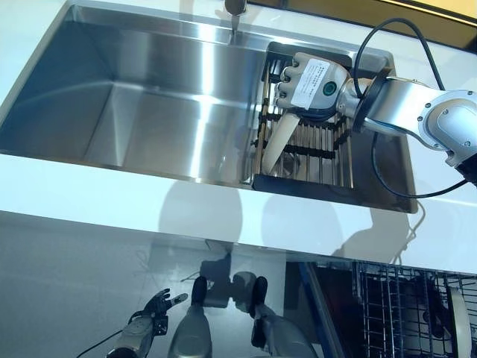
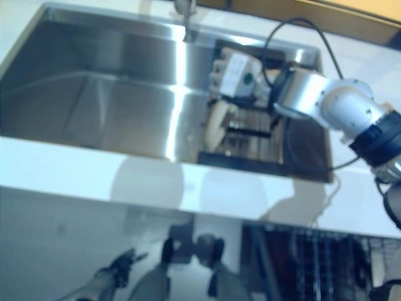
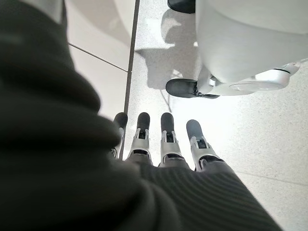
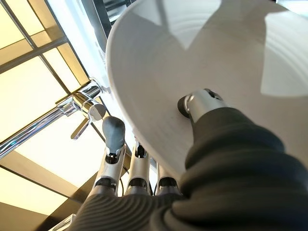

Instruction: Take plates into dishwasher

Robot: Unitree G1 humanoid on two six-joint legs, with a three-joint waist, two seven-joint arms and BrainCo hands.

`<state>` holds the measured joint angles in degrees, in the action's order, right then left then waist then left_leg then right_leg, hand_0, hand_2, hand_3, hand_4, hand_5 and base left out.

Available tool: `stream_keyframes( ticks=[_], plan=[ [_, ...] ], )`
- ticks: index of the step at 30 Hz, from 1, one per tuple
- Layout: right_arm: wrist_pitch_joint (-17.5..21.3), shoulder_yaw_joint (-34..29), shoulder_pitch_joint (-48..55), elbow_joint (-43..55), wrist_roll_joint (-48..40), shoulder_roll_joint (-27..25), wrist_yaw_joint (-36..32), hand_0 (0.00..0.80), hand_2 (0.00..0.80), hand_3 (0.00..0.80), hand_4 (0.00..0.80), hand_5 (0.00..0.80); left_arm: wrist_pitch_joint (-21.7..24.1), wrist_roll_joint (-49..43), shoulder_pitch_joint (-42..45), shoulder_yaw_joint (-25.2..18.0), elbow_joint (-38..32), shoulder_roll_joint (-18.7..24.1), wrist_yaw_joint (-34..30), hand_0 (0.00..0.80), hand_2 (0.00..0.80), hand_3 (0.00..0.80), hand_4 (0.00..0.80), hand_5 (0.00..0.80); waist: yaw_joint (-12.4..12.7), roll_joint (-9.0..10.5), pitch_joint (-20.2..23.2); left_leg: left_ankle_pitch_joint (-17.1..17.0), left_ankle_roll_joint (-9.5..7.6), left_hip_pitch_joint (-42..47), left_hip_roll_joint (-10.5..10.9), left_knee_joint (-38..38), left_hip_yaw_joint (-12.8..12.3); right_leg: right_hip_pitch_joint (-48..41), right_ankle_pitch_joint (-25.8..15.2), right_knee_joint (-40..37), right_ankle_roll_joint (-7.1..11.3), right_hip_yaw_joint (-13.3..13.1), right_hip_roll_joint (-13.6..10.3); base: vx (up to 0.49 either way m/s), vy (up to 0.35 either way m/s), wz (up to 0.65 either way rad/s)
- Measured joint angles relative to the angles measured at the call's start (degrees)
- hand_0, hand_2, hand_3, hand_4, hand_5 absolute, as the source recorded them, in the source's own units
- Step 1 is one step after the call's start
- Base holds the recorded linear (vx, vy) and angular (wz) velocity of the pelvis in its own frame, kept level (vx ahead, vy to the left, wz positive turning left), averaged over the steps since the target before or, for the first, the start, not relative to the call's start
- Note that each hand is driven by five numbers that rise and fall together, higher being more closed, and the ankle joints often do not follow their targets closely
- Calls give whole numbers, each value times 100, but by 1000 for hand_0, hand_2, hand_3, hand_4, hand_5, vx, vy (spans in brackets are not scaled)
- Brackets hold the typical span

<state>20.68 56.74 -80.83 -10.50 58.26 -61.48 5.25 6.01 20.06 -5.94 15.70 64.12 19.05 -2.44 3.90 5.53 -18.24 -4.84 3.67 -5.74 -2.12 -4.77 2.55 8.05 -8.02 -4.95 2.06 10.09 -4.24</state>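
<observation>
Pinching our right hand [image 1: 309, 86] on a cream plate [image 1: 277, 140] upright in the sink's drying rack [image 1: 328, 153], thumb on its face to lift it; left hand [image 3: 166, 139] hangs straight-fingered, idle.

This is a kitchen, at the sink and dishwasher. A deep stainless steel sink [image 1: 149, 112] is set into a white countertop [image 1: 112, 194], and the robot's right hand [image 1: 309, 86] reaches into its far end, over a dark dish rack [image 1: 313, 160] that sits inside the basin. A white plate [image 1: 277, 142] stands on edge in that rack just under the hand, pinched between fingers and thumb. A chrome faucet [image 4: 82, 113] rises just beyond the hand, behind the sink rim. Below the counter edge, nearer the robot than the hand, an open dishwasher's wire basket [image 1: 402, 306] shows, above a pale tiled floor [image 3: 250, 134].
</observation>
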Motion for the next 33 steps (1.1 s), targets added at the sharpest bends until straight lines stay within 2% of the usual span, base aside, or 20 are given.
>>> stream_keyframes(
  ticks=[7,15,17,20,21,22,27,30,33],
  plan=[
    [-71,3,0,-460,447,-1,447,800,800,800,800,800,0,-1,0,-31,1,-1,13,0,0,0,0,0,3,16,10,0,0,33,4,1,-24,-30,-7,1,-10,-6,5,0,0,0],
    [-875,2,-1,-1279,498,-307,961,800,800,800,800,800,-18,-5,10,-112,-13,4,36,0,0,0,0,0,-40,95,133,7,0,231,-4,-6,-132,-202,-1,0,-4,-69,16,33,1,-3],
    [-1080,0,-1,-1431,285,-510,1095,800,800,800,800,800,-25,-10,72,-113,-9,3,32,0,0,0,0,0,-38,159,247,41,-1,352,-6,-8,-249,-264,1,-1,-1,-176,23,72,19,-23],
    [-1319,-7,-1,-1556,-123,-676,1193,800,800,800,800,800,-39,-21,236,-110,-9,-15,14,0,0,0,0,0,-162,177,586,105,-24,457,-20,-9,-405,-296,9,-3,10,-319,28,62,21,-24],
    [-1364,-17,-1,-1569,-188,-703,1195,800,800,800,800,800,-39,-22,259,-109,-9,-15,12,0,0,0,0,0,-155,171,633,116,-26,482,-20,-9,-430,-305,7,-1,8,-346,28,59,19,-20],
    [-1456,-42,4,-1619,-309,-784,1178,800,800,800,800,800,-51,-36,298,-113,3,-17,6,0,0,0,0,0,-309,152,735,136,-35,565,-19,-11,-449,-384,10,-8,10,-364,26,85,31,-15],
    [-1963,-56,10,-1907,-1184,-1031,884,800,800,800,800,800,-61,-136,512,-99,5,-52,-55,0,0,0,0,0,-477,92,1123,239,-49,805,-33,-15,-741,-470,32,-24,35,-656,59,101,27,-29],
    [-2204,-80,108,-2090,-1533,-1393,763,800,800,800,800,800,-65,-283,616,-88,9,-88,-128,0,0,0,0,0,-478,51,1305,296,-41,933,-58,-16,-882,-522,35,-26,30,-805,99,92,6,-28],
    [-2397,-263,262,-2341,-1677,-1633,718,800,800,800,800,800,-69,-362,735,37,32,-106,-174,0,0,0,0,0,-649,10,1435,315,-33,1009,-74,-16,-992,-555,36,-27,28,-912,126,47,-12,-16]
  ],
)
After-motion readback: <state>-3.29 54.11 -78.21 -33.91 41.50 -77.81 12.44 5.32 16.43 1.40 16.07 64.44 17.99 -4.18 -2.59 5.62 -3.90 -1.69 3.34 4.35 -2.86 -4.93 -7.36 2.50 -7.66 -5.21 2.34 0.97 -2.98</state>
